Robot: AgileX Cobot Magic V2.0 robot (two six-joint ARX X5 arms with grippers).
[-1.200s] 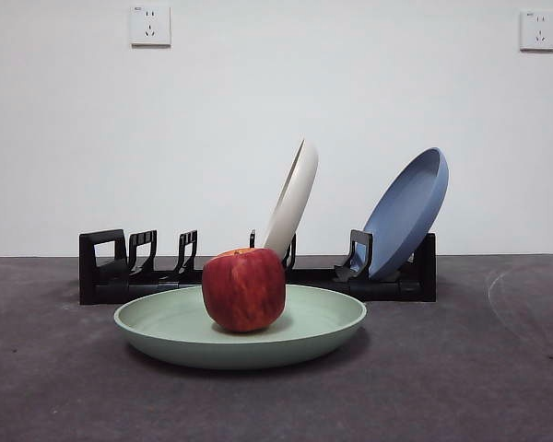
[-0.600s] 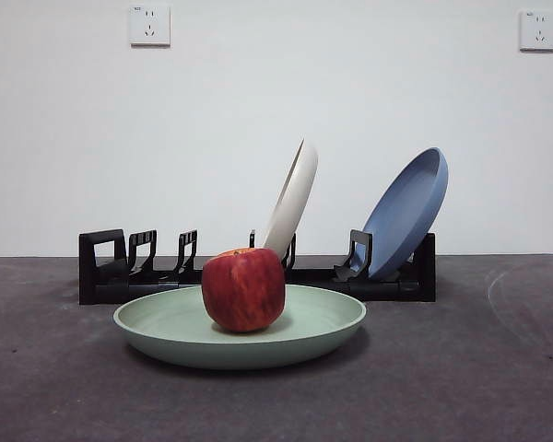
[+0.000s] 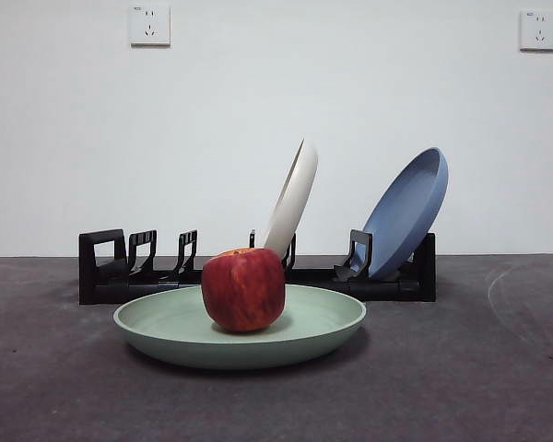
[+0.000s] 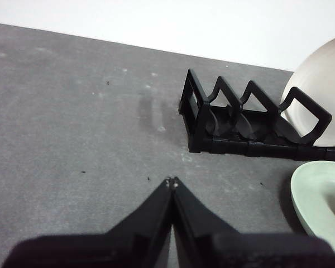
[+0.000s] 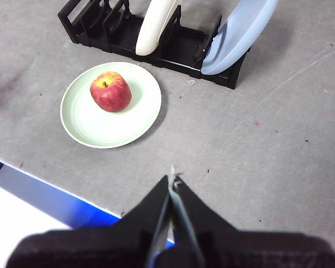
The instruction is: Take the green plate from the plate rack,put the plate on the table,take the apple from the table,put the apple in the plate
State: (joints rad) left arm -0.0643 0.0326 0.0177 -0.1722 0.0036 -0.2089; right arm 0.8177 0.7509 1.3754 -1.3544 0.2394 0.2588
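Observation:
The green plate (image 3: 306,331) lies flat on the dark grey table (image 3: 461,368) in front of the black plate rack (image 3: 129,272). The red apple (image 3: 243,289) sits in the plate, near its middle. In the right wrist view the plate (image 5: 128,114) and apple (image 5: 110,91) lie far below and ahead of my right gripper (image 5: 173,177), which is shut and empty. My left gripper (image 4: 171,181) is shut and empty above bare table, beside the rack's loop end (image 4: 198,114); the plate's rim (image 4: 315,195) shows there too.
A cream-white plate (image 3: 293,198) and a blue plate (image 3: 407,212) lean in the rack's slots. The table's near edge with a blue strip (image 5: 50,198) shows in the right wrist view. Two wall sockets (image 3: 150,25) sit high on the white wall.

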